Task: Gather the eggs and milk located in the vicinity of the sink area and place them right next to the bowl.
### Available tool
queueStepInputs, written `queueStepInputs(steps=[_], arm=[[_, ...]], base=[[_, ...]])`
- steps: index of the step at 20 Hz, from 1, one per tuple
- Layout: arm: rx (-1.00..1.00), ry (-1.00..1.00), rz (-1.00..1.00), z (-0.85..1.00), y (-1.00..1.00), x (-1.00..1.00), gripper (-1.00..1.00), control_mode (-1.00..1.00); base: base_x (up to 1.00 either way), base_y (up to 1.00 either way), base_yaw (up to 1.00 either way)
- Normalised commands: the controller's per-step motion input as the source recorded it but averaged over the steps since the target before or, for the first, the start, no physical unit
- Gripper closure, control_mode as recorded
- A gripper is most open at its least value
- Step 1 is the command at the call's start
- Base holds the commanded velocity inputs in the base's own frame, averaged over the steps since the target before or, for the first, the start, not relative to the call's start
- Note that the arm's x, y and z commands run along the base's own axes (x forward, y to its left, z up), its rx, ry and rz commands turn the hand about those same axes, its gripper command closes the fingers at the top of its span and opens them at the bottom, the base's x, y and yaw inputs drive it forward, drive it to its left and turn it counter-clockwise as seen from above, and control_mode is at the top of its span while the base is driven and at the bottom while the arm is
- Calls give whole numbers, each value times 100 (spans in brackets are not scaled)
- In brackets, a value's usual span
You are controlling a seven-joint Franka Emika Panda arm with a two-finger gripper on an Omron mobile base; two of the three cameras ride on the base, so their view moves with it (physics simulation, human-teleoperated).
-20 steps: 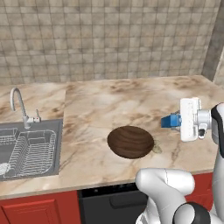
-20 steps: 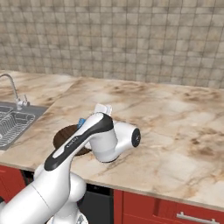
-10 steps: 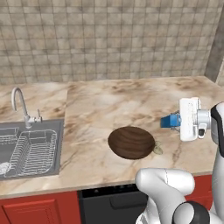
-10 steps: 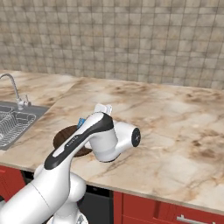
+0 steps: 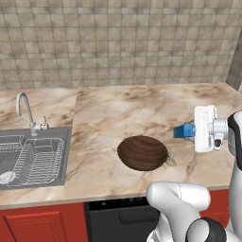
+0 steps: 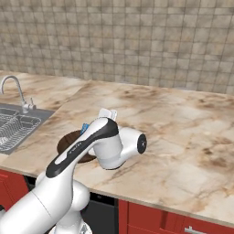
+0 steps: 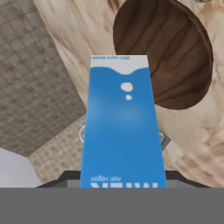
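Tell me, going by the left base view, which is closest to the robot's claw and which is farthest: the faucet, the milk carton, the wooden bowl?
1. milk carton, at the gripper itself, right side.
2. wooden bowl, middle of the counter, left of the gripper.
3. faucet, far left by the sink.

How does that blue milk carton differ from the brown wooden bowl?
The milk carton is bright blue, slim and boxy; the wooden bowl is dark brown, wide, round and shallow. The carton is held off the counter in the pincer, lying sideways, while the bowl rests on the counter. A small pale green, leaf-like item lies right beside the bowl; the carton is apart from both.
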Motion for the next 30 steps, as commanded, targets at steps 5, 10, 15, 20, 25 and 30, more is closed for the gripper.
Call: queueStepInputs(steps=[5,10,15,20,25,30], arm=[[0,0,0,0,0,0,100,100],[0,0,0,0,0,0,100,100],[0,0,0,0,0,0,100,100],[0,2,0,0,0,17,100,-100],[0,14,0,0,-6,32,100,-100],[4,23,1,-1,-26,34,100,-100]], base=[[29,0,4],[4,0,0],[0,0,0],[1,0,0],[0,0,0],[0,0,0]])
